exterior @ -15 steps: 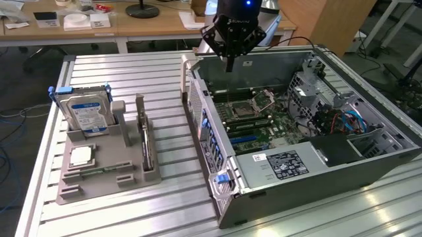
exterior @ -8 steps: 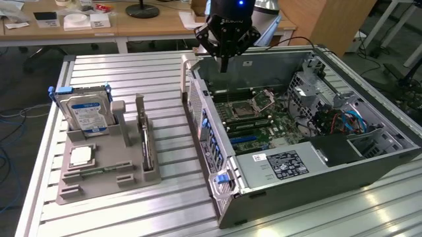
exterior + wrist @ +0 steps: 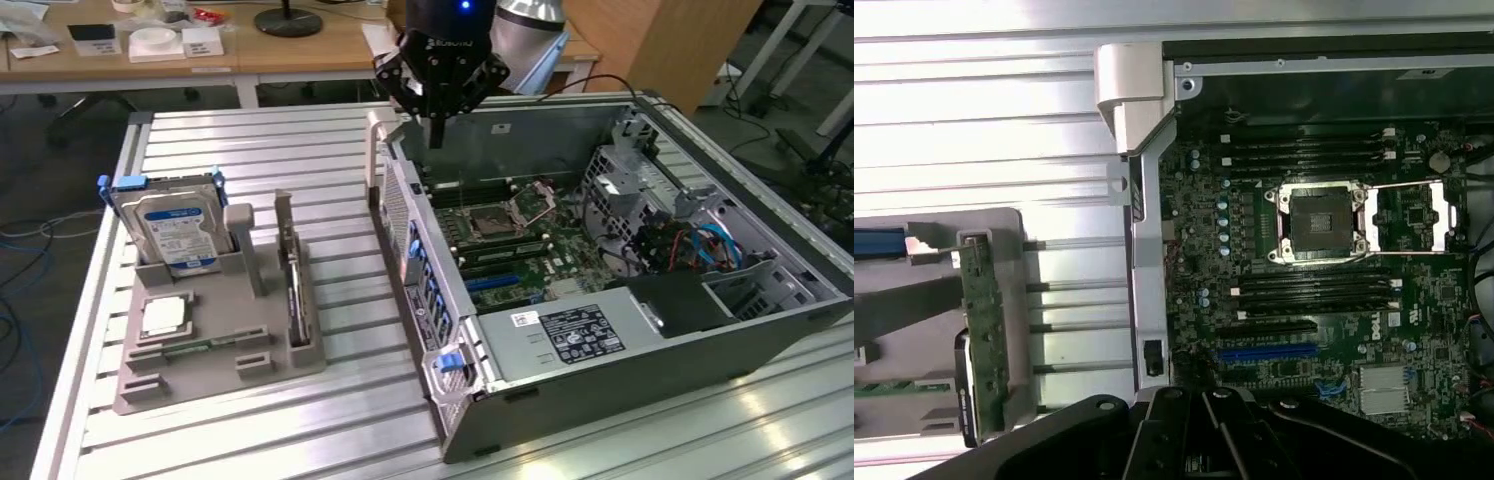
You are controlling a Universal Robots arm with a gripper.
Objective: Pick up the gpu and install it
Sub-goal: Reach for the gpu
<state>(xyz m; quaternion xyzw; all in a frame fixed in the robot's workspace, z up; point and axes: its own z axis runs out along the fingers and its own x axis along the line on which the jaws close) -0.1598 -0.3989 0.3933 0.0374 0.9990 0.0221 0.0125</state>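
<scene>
**GPU Pick-Up: Approach Stage, Card Not Yet Grasped**

The gripper point(image 3: 434, 128) hangs over the rear wall of the open computer case point(image 3: 641, 330), its fingers pressed together and pinching nothing. The gpu point(image 3: 295, 295) stands on edge in a slot of the grey holder point(image 3: 200, 365) on the desk point(image 3: 267, 150). It sits beside the hard drive point(image 3: 171, 232) and well apart from the gripper. In the wrist view the card's green edge and dark cooler face appear beside the case wall.

Step in hand: the pick-up. Judged from the layout, no part of the task is complete. The card remains in the holder and the blue expansion slot point(image 3: 1266, 352) on the motherboard point(image 3: 521, 255) is vacant.

Requirements for the grasp, as a judgement:
- The fingers must be spread before they meet the card.
- The gripper must be aligned across the card's thin top edge.
- The card must be lifted straight up, so that it does not bind in the holder.
</scene>
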